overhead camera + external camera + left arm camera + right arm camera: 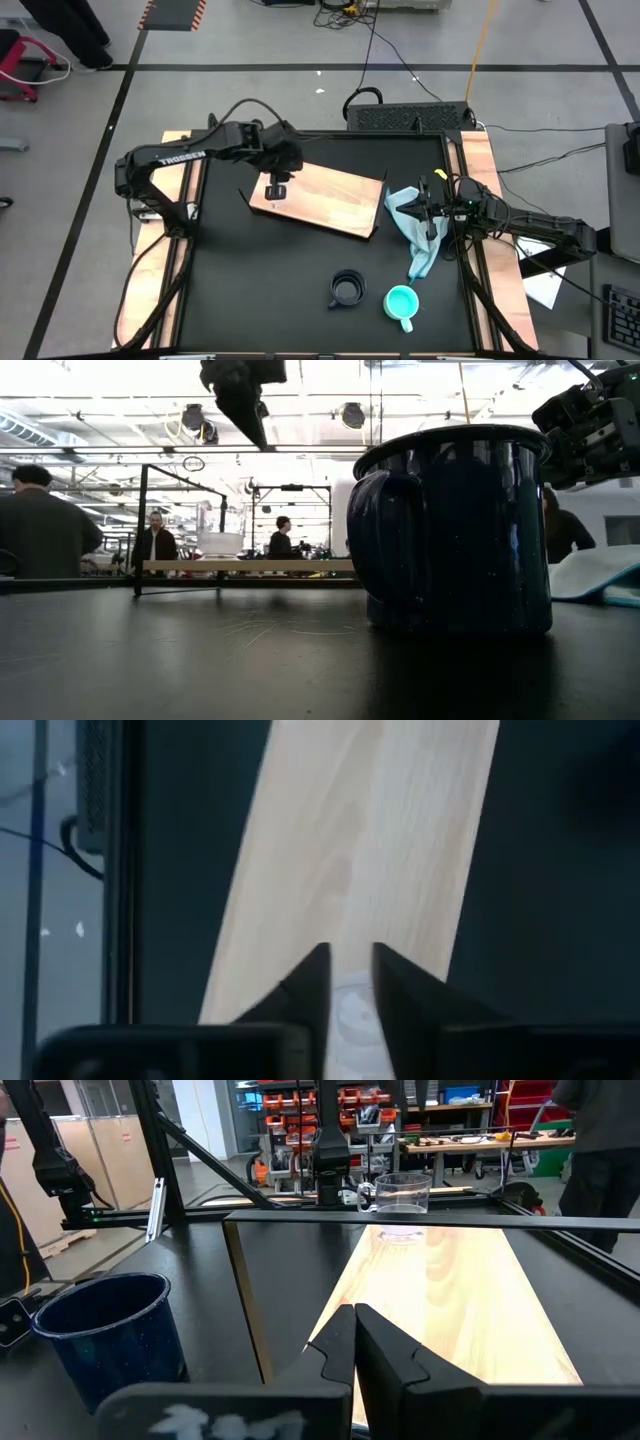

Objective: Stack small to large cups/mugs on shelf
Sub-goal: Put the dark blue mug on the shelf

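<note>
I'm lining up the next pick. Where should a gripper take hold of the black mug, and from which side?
The black mug stands upright, mouth open, on the bare tabletop. Its handle points toward the left arm's side. Probably best to come straight down and pinch the rim on the side away from the handle, one finger inside. The turquoise mug stands close there, so keep clear.

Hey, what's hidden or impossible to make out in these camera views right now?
- High view: the glass cup cannot be made out; the left hand, over the shelf, covers it.
- Low view: the turquoise mug is out of frame, off to the right.
- Left wrist view: the glass cup is a blurred sliver between the fingers, cut by the edge; contact unclear.
- High view: the right hand covers part of the cloth.
</note>
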Robot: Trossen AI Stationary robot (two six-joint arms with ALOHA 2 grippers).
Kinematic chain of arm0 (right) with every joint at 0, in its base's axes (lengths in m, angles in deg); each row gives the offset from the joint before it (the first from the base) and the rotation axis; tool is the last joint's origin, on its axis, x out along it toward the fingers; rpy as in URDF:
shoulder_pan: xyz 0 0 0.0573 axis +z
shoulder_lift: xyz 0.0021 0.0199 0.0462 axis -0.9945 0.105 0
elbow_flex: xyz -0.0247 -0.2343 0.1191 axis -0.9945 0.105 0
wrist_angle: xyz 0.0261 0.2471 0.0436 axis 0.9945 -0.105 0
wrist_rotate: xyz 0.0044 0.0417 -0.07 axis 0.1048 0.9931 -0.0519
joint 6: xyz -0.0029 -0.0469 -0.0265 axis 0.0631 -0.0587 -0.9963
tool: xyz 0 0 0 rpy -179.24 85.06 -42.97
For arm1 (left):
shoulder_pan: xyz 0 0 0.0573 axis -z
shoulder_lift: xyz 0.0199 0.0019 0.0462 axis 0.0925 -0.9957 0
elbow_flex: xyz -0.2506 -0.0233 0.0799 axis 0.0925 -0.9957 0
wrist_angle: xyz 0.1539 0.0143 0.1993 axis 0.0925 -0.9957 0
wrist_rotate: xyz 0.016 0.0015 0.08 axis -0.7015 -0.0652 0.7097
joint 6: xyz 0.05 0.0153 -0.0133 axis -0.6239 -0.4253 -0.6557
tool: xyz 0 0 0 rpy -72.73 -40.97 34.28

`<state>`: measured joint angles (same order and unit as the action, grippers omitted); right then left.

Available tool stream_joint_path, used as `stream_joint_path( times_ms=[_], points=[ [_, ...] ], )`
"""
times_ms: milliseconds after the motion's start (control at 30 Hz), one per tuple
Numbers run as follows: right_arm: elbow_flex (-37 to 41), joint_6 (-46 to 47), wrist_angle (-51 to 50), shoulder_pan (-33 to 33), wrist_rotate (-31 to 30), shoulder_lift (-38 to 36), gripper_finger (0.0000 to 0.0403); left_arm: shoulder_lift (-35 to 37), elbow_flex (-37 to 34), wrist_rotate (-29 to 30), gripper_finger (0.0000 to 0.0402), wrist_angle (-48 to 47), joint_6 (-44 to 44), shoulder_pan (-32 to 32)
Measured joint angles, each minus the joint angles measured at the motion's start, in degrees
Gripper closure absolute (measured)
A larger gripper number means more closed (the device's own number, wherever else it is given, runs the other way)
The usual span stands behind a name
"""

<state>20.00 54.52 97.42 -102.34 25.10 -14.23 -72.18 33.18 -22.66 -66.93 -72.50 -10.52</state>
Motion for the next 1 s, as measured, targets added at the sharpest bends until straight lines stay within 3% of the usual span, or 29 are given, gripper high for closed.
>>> stream_joint_path(
  times_ms=[100, 300, 533, 700, 1000],
  points=[
    [-0.01, 0.00, 0.00, -0.02, 0.02, 0.00, 0.0403, 0.90, 0.19, -1.72, 0.0390, -2.13, -0.70, 1.12],
    [-0.01, 0.02, 0.02, 0.00, 0.02, 0.00, 0.0403, 3.75, 0.12, -2.18, 0.0399, -4.66, 2.02, 3.76],
    [-0.01, -0.01, -0.04, -0.01, 0.02, 0.10, 0.0403, 15.07, -3.84, 1.39, 0.0400, 1.50, 7.23, 9.31],
    [0.01, -0.09, 0.02, -0.01, 0.02, 0.20, 0.0403, 24.24, -12.72, 6.64, 0.0401, 9.53, 12.18, 15.96],
    [-0.01, -0.05, 0.13, 0.00, 0.02, 0.20, 0.0403, 37.40, -34.97, 19.47, 0.0401, 26.45, 20.35, 29.62]
  ],
)
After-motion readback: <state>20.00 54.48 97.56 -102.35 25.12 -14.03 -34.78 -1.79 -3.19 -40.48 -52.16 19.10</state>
